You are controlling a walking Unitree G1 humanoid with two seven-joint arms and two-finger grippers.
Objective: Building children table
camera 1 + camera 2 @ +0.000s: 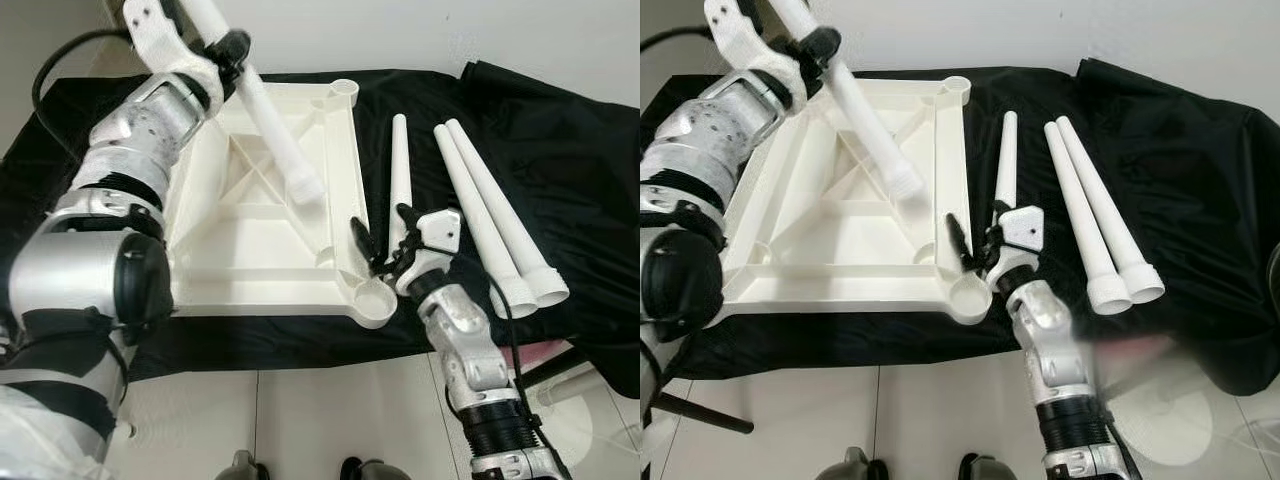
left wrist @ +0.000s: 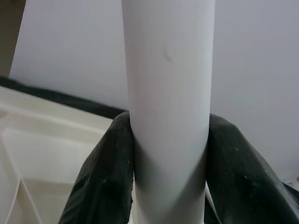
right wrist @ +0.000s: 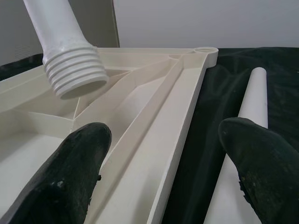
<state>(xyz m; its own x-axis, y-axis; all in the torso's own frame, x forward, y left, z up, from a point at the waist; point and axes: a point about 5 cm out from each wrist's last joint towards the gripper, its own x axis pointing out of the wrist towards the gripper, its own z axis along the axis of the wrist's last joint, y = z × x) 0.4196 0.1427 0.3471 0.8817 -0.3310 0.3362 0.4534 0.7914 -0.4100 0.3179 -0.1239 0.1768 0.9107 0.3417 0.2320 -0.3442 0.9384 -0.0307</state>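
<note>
Upturned white tabletop (image 1: 260,240) on black cloth (image 1: 560,150). Left pincer (image 1: 232,52) — clenched on a table leg (image 1: 270,120) slanting above the tabletop. Right pincer (image 1: 382,240) — released, straddling its near corner rim.

Table top (image 1: 262,215) and legs (image 1: 486,205) — smooth white plastic, slight sheen; held leg (image 3: 70,51) has moulded threads. Cloth (image 1: 560,150) beneath — matt black fabric, creased. Gripper fingers (image 3: 79,172) matt black, rubbery.

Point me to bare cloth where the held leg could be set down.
Free: black cloth beyond the two paired legs. Crowded: the strip between tabletop and single leg, where the open right gripper sits. Left gripper grips the held leg.
</note>
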